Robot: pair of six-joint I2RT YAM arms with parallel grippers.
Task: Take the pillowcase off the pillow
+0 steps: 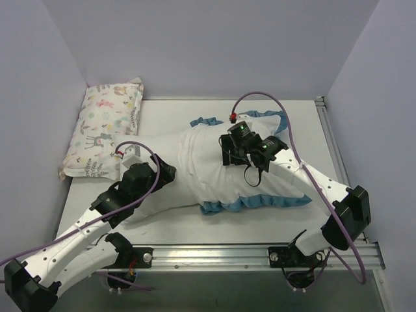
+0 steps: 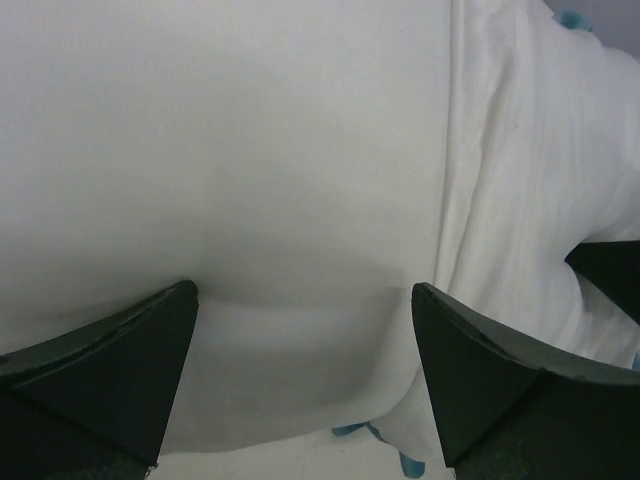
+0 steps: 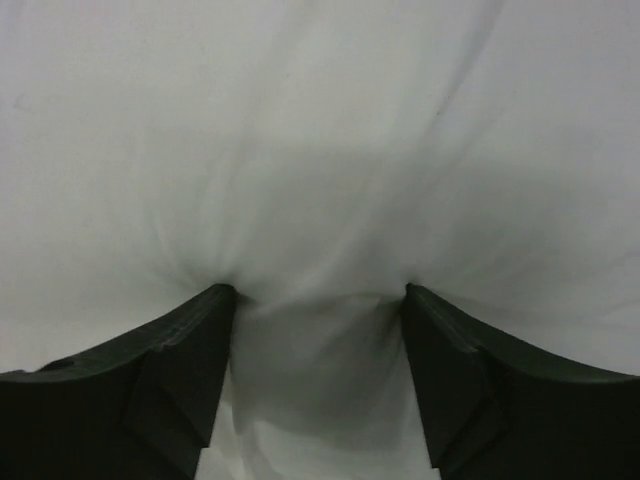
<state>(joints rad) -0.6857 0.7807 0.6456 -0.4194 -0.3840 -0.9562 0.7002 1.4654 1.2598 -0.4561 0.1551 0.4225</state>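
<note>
The pillowcase (image 1: 224, 179) lies mid-table with its plain white face up and its teal frill (image 1: 253, 203) along the near edge. The pillow (image 1: 164, 146), plump and plain white, sticks out of its left end. My left gripper (image 1: 166, 174) is at that end, open. In the left wrist view the jaws (image 2: 305, 290) stand wide around the pillow's smooth bulge (image 2: 250, 150), with the creased pillowcase (image 2: 520, 180) to the right. My right gripper (image 1: 229, 155) presses down on the pillowcase's middle, and white fabric (image 3: 320, 150) puckers between its spread fingertips (image 3: 318, 292).
A smaller pastel animal-print pillow (image 1: 107, 127) lies along the table's left edge. Grey walls close in on the left, back and right. A metal rail (image 1: 260, 253) runs along the near edge, and a purple cable (image 1: 260, 97) arcs above the right arm.
</note>
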